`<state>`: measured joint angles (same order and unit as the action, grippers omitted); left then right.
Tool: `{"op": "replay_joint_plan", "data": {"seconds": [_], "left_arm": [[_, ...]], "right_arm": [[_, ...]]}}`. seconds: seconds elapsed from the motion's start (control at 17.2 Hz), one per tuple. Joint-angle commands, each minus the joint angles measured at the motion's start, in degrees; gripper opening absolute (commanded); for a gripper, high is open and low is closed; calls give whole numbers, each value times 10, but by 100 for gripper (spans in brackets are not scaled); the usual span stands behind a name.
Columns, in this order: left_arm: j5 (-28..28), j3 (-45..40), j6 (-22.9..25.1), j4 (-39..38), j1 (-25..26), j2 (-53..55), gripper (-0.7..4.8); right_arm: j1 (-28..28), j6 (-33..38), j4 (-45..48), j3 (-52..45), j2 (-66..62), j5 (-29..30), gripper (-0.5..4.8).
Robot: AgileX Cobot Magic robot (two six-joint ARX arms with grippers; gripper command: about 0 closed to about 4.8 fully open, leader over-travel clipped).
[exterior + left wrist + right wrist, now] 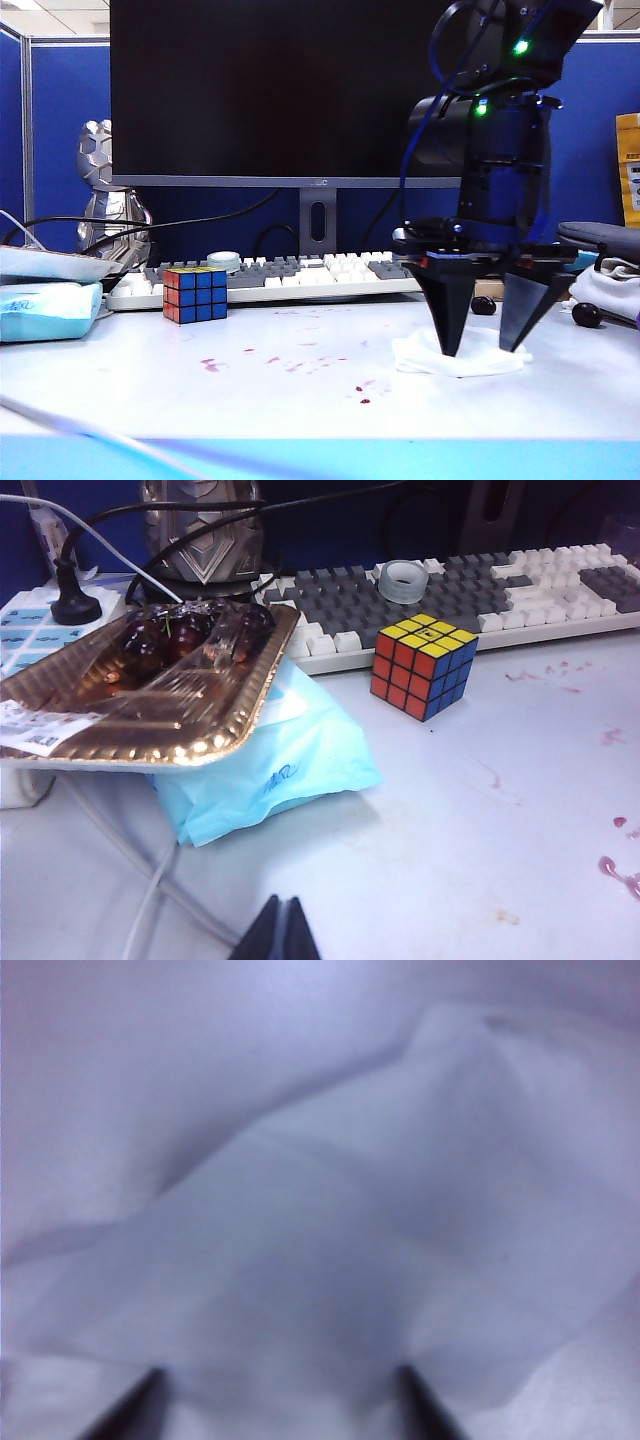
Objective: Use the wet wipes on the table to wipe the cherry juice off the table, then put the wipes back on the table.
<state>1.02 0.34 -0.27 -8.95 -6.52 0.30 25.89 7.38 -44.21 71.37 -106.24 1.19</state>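
While right hand (485,350) splayed on wet wipes (460,355), left hand (282,935) closed.

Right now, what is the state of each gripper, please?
Left gripper: shut, holding nothing, away from the spill.
Right gripper: open, fingertips down on the wet wipes, one at each side, not gripping.

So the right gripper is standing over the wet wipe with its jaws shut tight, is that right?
Not quite. The right gripper is over the wet wipe, but its jaws are open, one fingertip on each side of the wipe's middle. The exterior view shows the gap, and the right wrist view shows both tips apart on the white sheet.
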Motion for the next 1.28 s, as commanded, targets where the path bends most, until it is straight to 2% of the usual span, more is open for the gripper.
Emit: {"op": "replay_joint_plan", "data": {"seconds": [0.06,0.12,0.29,0.35,0.64,0.81,0.99,1.05,1.22,1.28], "left_arm": [[3,0,-2,-6,1,-2,-2],[3,0,-2,-6,1,-2,-2],[3,0,-2,-6,1,-2,-2],[3,0,-2,-6,1,-2,-2],[3,0,-2,-6,1,-2,-2],[3,0,-2,-6,1,-2,-2],[3,0,-2,-6,1,-2,-2],[3,0,-2,-6,1,-2,-2],[3,0,-2,-6,1,-2,-2],[3,0,-2,-6,1,-2,-2]], "right_arm": [[1,1,-6,2,-12,5,28],[1,0,-15,10,-12,26,-6],[9,-25,-35,24,-12,132,-6],[17,-34,-43,28,-12,152,-6],[112,-56,-75,37,-15,167,-6],[150,-50,-93,38,-36,94,-6],[138,-29,-86,38,-72,-71,-6],[131,-29,-64,38,-77,-109,-6],[111,-29,-1,54,-77,-126,-6],[110,-34,8,76,-77,-78,-6]]}}
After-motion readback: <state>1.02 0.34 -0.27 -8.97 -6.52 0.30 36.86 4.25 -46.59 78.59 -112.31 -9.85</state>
